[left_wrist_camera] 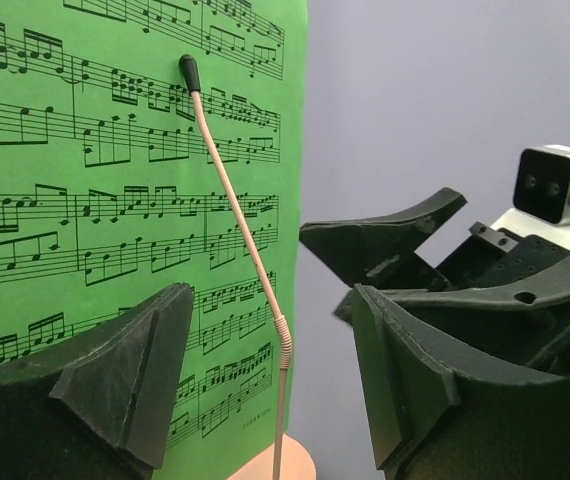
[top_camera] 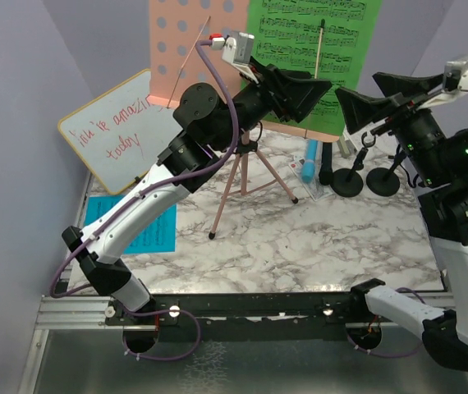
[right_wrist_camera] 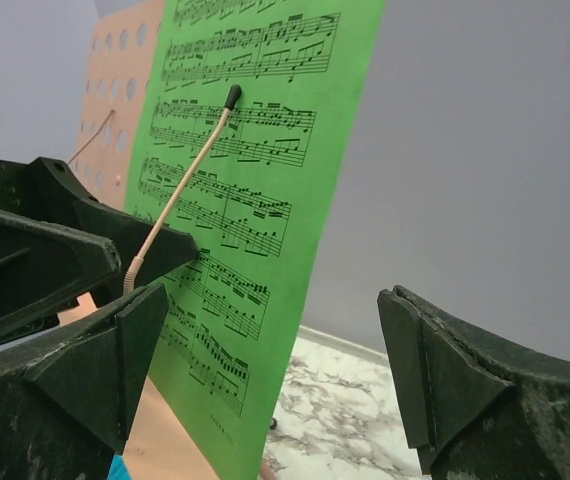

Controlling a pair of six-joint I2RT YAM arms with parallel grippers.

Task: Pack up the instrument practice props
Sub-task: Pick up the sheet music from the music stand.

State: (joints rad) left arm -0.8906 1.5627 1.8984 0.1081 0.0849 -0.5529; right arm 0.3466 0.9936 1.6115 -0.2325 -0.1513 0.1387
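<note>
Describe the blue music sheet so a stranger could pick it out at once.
Find the marble tabletop, then its left edge, just below the yellow-framed whiteboard. The blue music sheet lies flat there, partly under the left arm. It is the only sheet lying down; the green sheet stands upright on the pink stand.

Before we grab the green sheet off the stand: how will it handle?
Probably floppy and light: the green sheet looks like plain paper, upright only because it leans on the pink stand. The thin wire arm crosses its face, so pulling sideways may snag or crease it.
</note>
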